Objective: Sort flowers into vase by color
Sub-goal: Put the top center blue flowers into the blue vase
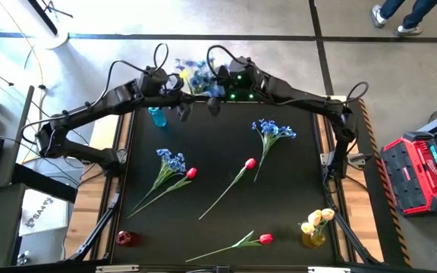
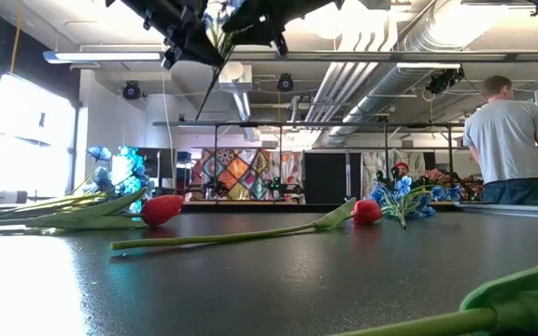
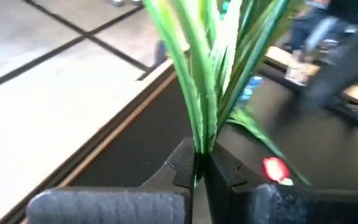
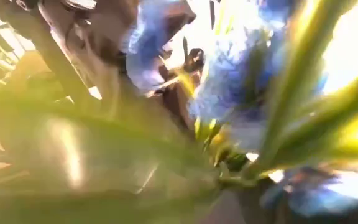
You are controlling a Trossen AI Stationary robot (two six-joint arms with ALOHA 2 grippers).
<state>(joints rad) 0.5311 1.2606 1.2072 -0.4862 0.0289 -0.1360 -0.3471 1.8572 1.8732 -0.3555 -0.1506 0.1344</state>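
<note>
Holding a blue spray [image 1: 200,76] up at the far edge of the table [image 1: 226,163], I am clamping my left gripper [image 3: 199,167] onto the bundle of its green stems, fingers [image 3: 180,163] pressed together around them in the left wrist view. My right gripper [image 1: 220,85] is sitting just beside the same spray from the right, at the blossoms; I cannot tell from these views whether its fingers are parted or closed, the right wrist view being filled with blue petals and green leaves. In the low view both arms are hanging at the top with the stem [image 2: 215,65] dangling down between them. A blue vase [image 1: 157,117] is standing at the far left of the table, just near my left gripper. Lying on the table: a blue spray with a red tulip [image 1: 191,174] touching it at left centre, another blue spray [image 1: 271,130] at far right, a red tulip [image 1: 248,164] in the middle, and a third red tulip [image 1: 264,240] at the near edge. A red vase [image 1: 127,239] is sitting at the near left corner, and a yellow vase [image 1: 314,238] at the near right is holding pale yellow tulips [image 1: 318,220]. A person [image 2: 509,142] is standing in the room beyond the table, back turned.
</note>
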